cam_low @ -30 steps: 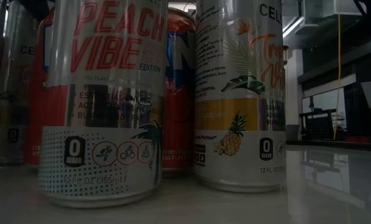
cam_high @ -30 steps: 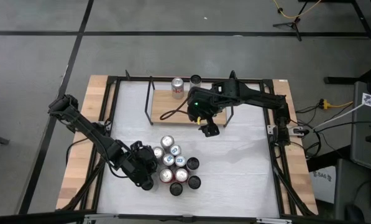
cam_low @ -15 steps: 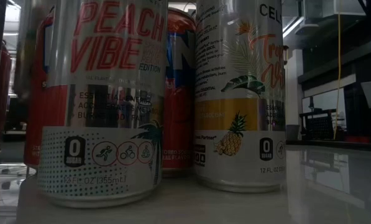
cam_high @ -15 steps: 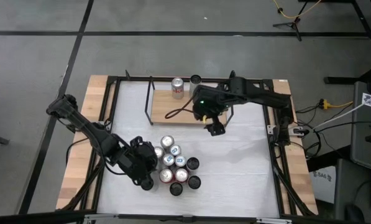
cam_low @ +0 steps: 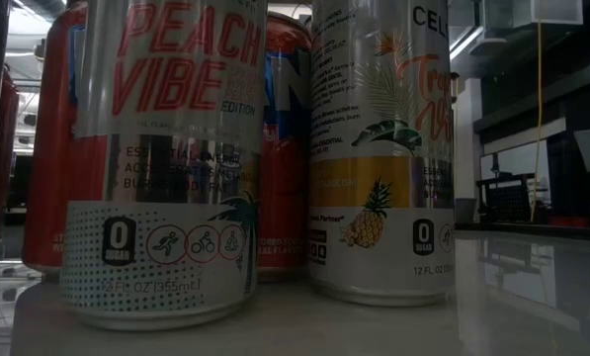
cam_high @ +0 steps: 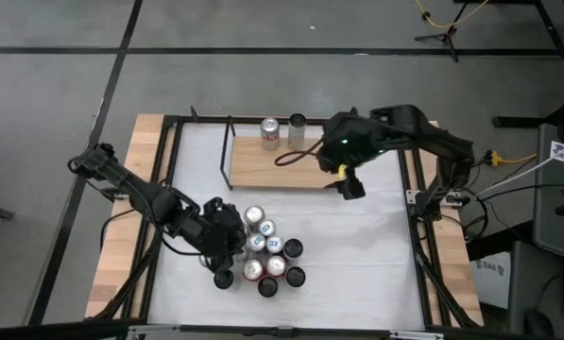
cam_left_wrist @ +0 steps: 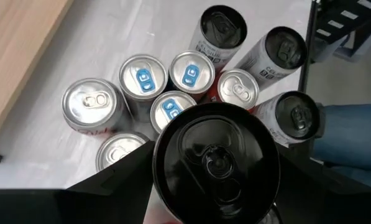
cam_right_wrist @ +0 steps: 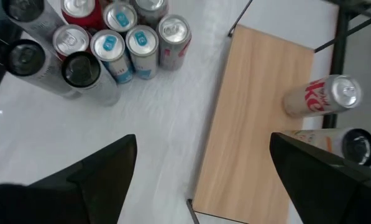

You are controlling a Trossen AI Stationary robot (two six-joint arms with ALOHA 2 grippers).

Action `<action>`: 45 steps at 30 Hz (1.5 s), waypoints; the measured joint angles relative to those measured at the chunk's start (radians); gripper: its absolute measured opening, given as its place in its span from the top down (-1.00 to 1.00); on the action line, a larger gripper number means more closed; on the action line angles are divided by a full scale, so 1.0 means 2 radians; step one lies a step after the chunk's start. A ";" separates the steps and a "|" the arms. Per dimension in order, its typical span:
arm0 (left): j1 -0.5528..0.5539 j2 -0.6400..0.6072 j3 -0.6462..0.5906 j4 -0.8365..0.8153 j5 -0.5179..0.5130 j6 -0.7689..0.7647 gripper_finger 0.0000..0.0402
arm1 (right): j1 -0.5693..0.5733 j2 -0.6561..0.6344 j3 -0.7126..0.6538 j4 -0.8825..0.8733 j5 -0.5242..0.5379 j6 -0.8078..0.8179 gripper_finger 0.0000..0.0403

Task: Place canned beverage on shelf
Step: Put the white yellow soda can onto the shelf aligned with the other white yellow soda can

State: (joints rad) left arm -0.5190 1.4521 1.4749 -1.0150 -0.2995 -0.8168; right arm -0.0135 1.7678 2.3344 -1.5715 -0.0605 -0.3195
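White tabletop (cam_high: 357, 246), grey floor around.

Black can (cam_left_wrist: 216, 163): gripped between the left gripper (cam_high: 227, 247) fingers, at the cluster's 9 o'clock edge, not yet on the shelf (cam_high: 263, 172).

Cluster (cam_high: 267, 247): cans packed touching, table centre toward 6 o'clock.

Shelf: at 12 o'clock; two cans (cam_high: 270, 132) (cam_high: 298, 126) stood at its far edge.

Right gripper (cam_high: 350, 185): fingers spread wide, empty, by the shelf's 3 o'clock end.

Risk: carried can clipping neighbours and toppling them; striking the shelf's rod upright (cam_high: 229, 151); crossing the right arm.
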 joint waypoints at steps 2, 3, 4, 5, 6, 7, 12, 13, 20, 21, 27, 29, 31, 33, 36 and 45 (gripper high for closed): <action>0.006 0.000 0.007 -0.001 0.005 0.010 -0.28 | 0.000 -0.010 0.000 0.000 0.000 0.000 -0.80; 0.009 0.000 0.012 -0.001 0.005 0.015 -0.28 | 0.000 -0.014 0.000 0.000 0.000 0.000 -0.80; 0.012 0.000 0.017 -0.003 0.006 0.020 -0.28 | 0.000 -0.018 0.000 0.000 0.000 -0.001 -0.80; 0.016 0.000 0.022 -0.005 0.008 0.026 -0.28 | 0.000 -0.021 0.000 0.000 0.000 -0.001 -0.80; 0.019 0.000 0.028 -0.008 0.011 0.032 -0.28 | 0.000 -0.025 0.000 0.000 0.000 -0.001 -0.80; 0.023 0.000 0.033 -0.012 0.012 0.034 -0.28 | 0.000 -0.028 0.000 0.000 0.000 -0.001 -0.80; 0.030 0.000 0.046 -0.031 0.012 0.035 -0.28 | 0.000 -0.039 0.000 0.000 0.000 -0.001 -0.80; 0.030 0.000 0.047 -0.035 0.012 0.035 -0.28 | 0.000 -0.039 0.000 0.000 0.000 -0.001 -0.80; 0.032 0.000 0.048 -0.035 0.015 0.034 -0.28 | 0.000 -0.038 0.000 0.000 0.000 -0.001 -0.80; 0.032 0.000 0.048 -0.035 0.015 0.034 -0.28 | 0.000 -0.038 0.000 0.000 0.000 -0.001 -0.80; 0.032 0.000 0.048 -0.025 0.029 0.032 -0.28 | 0.000 -0.038 0.000 0.000 0.000 -0.001 -0.80; 0.032 0.000 0.048 -0.020 0.039 0.032 -0.28 | 0.000 -0.038 0.000 0.000 0.000 -0.002 -0.80; 0.032 0.000 0.048 -0.020 0.044 0.031 -0.28 | 0.000 -0.038 0.000 0.000 0.000 -0.002 -0.80; 0.032 0.000 0.048 -0.020 0.045 0.031 -0.28 | 0.000 -0.038 0.000 0.000 0.000 -0.002 -0.80; 0.032 0.001 0.062 -0.023 0.044 0.033 -0.28 | 0.000 -0.038 0.000 0.000 0.000 -0.002 -0.80; 0.049 0.000 0.135 -0.019 0.028 0.096 -0.28 | 0.000 -0.038 0.000 0.000 0.000 -0.002 -0.80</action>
State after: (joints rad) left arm -0.4217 1.4527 1.7449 -1.0527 -0.2432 -0.6251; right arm -0.0135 1.6913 2.3344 -1.5708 -0.0605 -0.3225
